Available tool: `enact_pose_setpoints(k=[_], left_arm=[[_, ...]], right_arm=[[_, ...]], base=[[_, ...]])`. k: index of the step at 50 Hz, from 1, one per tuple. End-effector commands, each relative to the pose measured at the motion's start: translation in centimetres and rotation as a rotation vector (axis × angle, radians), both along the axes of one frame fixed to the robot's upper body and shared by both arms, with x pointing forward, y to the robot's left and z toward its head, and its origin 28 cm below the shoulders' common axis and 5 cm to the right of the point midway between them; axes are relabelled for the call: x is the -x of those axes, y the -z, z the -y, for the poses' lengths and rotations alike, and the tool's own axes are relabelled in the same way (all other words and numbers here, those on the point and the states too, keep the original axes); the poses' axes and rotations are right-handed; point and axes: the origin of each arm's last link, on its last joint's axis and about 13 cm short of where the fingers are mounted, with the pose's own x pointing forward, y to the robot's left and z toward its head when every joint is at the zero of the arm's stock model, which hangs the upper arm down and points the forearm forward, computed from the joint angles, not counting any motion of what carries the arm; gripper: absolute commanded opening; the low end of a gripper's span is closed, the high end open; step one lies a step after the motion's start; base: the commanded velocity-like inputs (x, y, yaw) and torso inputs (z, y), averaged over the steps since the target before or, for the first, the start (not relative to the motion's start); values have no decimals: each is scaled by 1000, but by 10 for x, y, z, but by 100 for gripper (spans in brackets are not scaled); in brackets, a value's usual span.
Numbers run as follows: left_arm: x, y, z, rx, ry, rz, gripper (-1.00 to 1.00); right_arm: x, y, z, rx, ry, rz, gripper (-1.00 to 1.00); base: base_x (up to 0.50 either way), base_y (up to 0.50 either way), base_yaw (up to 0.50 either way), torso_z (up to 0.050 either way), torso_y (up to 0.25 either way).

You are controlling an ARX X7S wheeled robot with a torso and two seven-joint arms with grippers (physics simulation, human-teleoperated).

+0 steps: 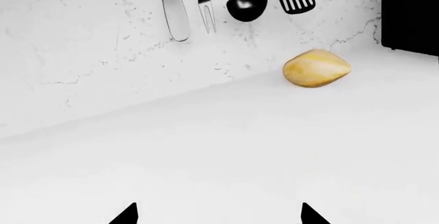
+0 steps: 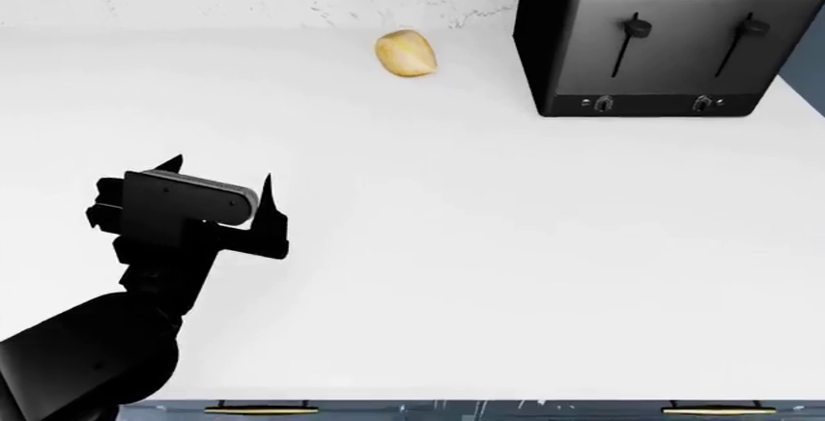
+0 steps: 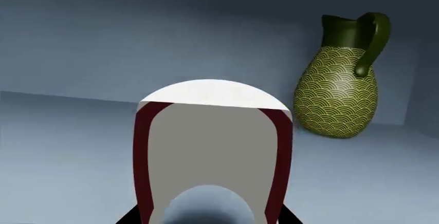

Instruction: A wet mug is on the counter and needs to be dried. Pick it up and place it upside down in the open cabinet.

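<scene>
Inside the blue cabinet, beside a green patterned jug — red mug clamped in the right gripper, not yet released; left gripper idle, jaws wide, over the counter.

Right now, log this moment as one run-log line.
left gripper: open, empty, over counter | right gripper: shut on mug, inside cabinet beside green jug | mug not yet released

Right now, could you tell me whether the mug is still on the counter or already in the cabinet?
In the cabinet: the right wrist view shows the mug beside a green jug on a blue-grey shelf.
</scene>
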Motion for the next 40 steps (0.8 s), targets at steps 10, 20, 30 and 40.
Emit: enact_pose_setpoints(k=[10, 20, 30, 40], left_arm=[[0, -1, 0, 3, 13, -3, 100], [0, -2, -2, 5, 9, -4, 100], [-1, 1, -3, 7, 6, -11, 100], [-1, 2, -4, 2, -8, -9, 100]], right_arm=[[-2, 0, -3, 23, 7, 11, -100], [-16, 11, -7, 21, -17, -23, -100], [-28, 21, -11, 12, -41, -58, -100], [-28, 21, -13, 15, -40, -51, -100]], base=[[-1, 0, 0, 0, -2], [0, 0, 0, 0, 0], [2, 0, 0, 0, -3], [6, 0, 1, 0, -91]])
